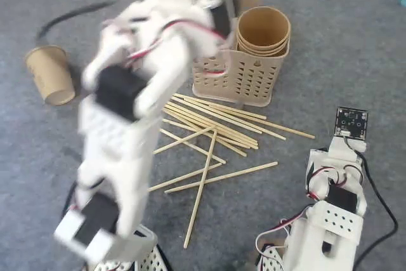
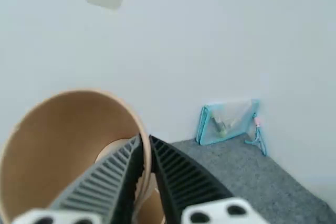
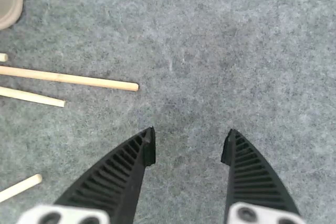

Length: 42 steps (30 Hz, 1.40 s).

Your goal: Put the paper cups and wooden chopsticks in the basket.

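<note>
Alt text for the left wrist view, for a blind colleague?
The left gripper pinches the rim of a paper cup, one finger inside and one outside, before a white wall. A light-blue pouch stands against the wall on grey carpet.

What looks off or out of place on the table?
One paper cup lies tipped on its side at the far left, well apart from the basket. The wooden chopsticks lie scattered and crossed in front of it. The left gripper pinches a second cup by its rim.

Rim of paper cup (image 2: 58,145) pinched in left hand (image 2: 145,141), blue pouch (image 2: 228,121) beyond
</note>
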{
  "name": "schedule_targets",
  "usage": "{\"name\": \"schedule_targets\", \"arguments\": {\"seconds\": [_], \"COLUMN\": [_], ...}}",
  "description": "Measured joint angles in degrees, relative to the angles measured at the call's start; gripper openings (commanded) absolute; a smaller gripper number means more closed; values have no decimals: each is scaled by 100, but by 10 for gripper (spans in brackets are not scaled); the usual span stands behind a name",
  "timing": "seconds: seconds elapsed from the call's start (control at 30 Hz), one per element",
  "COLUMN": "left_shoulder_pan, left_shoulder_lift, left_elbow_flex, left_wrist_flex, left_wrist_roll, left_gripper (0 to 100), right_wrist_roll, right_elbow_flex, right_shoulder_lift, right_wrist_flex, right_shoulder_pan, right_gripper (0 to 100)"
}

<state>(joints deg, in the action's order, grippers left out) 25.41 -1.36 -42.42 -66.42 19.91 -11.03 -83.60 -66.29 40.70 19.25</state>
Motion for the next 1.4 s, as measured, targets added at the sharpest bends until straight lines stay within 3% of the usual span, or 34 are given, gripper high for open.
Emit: {"name": "schedule_targets", "arguments": {"seconds": [0.27,0.57,0.67,0.8,0.87,1.03,1.23,1.4], "left_shoulder_pan": [237,237,246,264,255,44,-1240,-3411], "left_shoulder_lift": [1820,2180,2180,2180,2171,1767,967,360], "left_elbow_flex": [-800,-809,-862,-1248,-1530,-2418,-3437,-3015], "left_wrist_flex": [0,-255,-571,-1222,-1574,-2391,-3182,-3226], "left_wrist_roll": [-378,-457,-818,-1292,-1301,-1196,-1169,-1046], "left_gripper": [13,15,28,156,199,202,202,202], "right_wrist_roll": [0,-114,-114,-114,-114,-114,-35,193], "right_elbow_flex": [0,0,0,0,0,0,79,1204], "right_shoulder_lift": [0,0,0,0,0,0,0,0], "right_wrist_flex": [0,0,0,0,0,0,255,1512], "right_shoulder_pan": [0,0,0,0,0,18,26,26], "right_gripper": [219,219,219,219,219,219,219,219]}}
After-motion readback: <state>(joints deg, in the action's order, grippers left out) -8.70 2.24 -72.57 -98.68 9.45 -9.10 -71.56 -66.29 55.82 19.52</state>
